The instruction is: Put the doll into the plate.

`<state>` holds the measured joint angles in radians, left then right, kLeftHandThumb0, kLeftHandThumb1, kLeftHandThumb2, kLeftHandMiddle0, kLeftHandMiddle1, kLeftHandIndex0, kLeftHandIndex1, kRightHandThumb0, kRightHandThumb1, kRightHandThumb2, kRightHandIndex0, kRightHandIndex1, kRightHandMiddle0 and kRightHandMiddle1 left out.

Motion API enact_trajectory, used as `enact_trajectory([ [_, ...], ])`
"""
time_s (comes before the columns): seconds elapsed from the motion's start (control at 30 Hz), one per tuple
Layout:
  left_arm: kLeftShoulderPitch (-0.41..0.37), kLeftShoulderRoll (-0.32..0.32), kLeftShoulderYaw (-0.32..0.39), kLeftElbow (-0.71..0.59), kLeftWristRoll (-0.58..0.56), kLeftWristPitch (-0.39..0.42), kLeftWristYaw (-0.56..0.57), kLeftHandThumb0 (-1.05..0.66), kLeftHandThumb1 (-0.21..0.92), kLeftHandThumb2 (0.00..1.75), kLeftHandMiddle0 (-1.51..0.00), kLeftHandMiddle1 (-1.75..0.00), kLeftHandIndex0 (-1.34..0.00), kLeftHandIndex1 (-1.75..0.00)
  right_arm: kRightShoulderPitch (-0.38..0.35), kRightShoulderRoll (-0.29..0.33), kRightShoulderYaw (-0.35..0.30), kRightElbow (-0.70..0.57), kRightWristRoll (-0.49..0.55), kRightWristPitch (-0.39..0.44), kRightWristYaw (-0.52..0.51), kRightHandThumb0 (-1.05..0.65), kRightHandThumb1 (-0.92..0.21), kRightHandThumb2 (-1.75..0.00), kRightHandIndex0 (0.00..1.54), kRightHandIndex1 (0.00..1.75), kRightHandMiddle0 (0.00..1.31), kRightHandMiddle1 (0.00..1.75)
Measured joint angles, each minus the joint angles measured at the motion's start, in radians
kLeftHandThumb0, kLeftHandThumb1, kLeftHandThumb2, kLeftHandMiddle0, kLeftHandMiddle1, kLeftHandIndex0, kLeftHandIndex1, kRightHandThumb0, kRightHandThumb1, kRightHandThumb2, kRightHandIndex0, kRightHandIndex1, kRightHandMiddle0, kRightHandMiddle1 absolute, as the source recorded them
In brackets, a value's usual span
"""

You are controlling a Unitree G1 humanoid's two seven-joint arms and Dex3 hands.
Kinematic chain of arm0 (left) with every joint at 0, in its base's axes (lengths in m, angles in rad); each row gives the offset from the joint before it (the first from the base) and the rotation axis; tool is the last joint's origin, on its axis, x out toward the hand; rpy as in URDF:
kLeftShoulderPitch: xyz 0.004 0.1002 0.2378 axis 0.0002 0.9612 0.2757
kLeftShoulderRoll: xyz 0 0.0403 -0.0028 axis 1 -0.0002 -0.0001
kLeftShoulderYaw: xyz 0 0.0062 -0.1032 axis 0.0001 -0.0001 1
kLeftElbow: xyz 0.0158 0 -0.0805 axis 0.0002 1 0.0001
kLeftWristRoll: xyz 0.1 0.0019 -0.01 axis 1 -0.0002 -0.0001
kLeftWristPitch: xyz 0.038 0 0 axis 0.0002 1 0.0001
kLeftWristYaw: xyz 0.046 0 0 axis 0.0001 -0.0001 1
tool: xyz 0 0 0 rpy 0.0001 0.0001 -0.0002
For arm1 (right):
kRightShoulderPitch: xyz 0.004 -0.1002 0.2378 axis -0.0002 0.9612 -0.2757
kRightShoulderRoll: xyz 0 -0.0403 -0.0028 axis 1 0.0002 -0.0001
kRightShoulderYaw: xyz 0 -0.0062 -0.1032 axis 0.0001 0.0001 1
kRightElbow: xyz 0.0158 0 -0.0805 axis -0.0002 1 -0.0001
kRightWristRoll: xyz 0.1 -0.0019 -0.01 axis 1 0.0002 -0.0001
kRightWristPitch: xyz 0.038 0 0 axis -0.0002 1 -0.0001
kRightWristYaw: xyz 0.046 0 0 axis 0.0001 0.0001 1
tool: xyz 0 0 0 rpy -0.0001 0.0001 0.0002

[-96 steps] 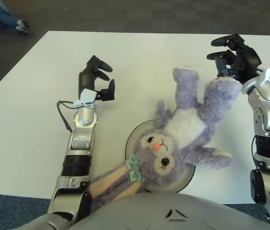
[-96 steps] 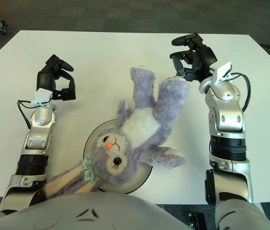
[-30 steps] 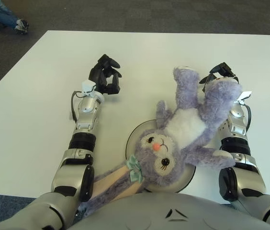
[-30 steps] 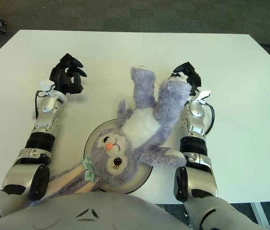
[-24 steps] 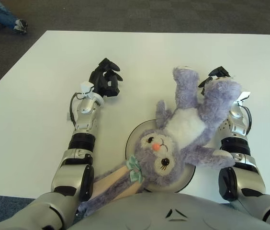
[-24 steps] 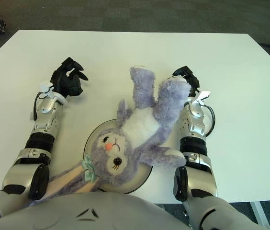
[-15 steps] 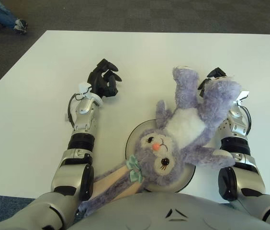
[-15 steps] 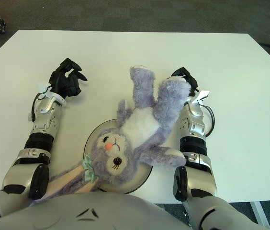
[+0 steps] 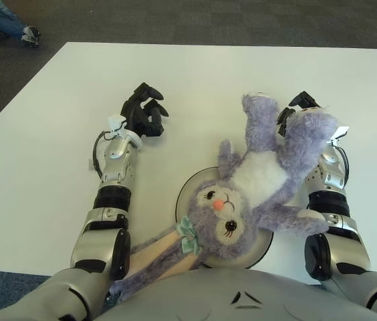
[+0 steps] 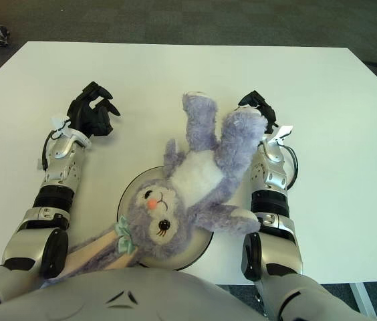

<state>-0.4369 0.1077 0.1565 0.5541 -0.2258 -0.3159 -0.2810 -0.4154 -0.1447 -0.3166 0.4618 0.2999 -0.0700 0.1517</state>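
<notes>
- The doll [image 9: 255,194], a purple plush rabbit with a white belly, lies on its back with its head and upper body over the plate [image 9: 187,192], a grey round dish near the surface's [image 9: 41,134] near edge, at about 6 o'clock of the white top.
- Its face (pink nose, dark eyes) points toward 7 o'clock; a mint bow sits at the base of the ears, and the long ears trail off the plate toward 7 o'clock, down past the surface edge toward the robot's torso.
- The doll's two legs stretch away from the plate toward 12 and 1 o'clock, lying on the bare surface beyond the dish; one arm sticks out toward 4 o'clock, past the plate rim.
- The right hand [image 10: 258,105] shows at the far end of the doll's right-side leg, at about 1 o'clock from the plate; its dark fingers [image 9: 301,100] peek out just behind the foot, mostly hidden by plush, so I cannot tell whether they grip it or how far they are curled.
- The left hand [image 9: 144,111] is at about 10 o'clock from the plate, well apart from the doll, its black fingers [image 10: 105,94] loosely bent and holding nothing.
- Beyond the surface at 11 o'clock, a shoe [image 9: 31,35] on grey carpet.
</notes>
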Motion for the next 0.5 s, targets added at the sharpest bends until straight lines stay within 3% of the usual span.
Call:
enact_trajectory([
  [0.23, 0.000, -0.001, 0.016, 0.000, -0.002, 0.011, 0.013, -0.01, -0.09, 1.74, -0.94, -1.75, -0.72, -1.63, 0.000, 0.000, 0.000, 0.010, -0.005, -0.001, -0.004, -0.01, 0.07, -1.75, 0.90, 1.72, 0.68, 1.75],
  [0.5, 0.003, -0.034, 0.055, -0.004, -0.058, 0.068, 0.031, -0.01, -0.06, 1.74, -0.90, -1.74, -0.67, -1.74, 0.007, -0.002, 0.014, 0.010, -0.016, -0.015, 0.007, -0.01, 0.06, -1.75, 0.88, 1.74, 0.68, 1.75],
])
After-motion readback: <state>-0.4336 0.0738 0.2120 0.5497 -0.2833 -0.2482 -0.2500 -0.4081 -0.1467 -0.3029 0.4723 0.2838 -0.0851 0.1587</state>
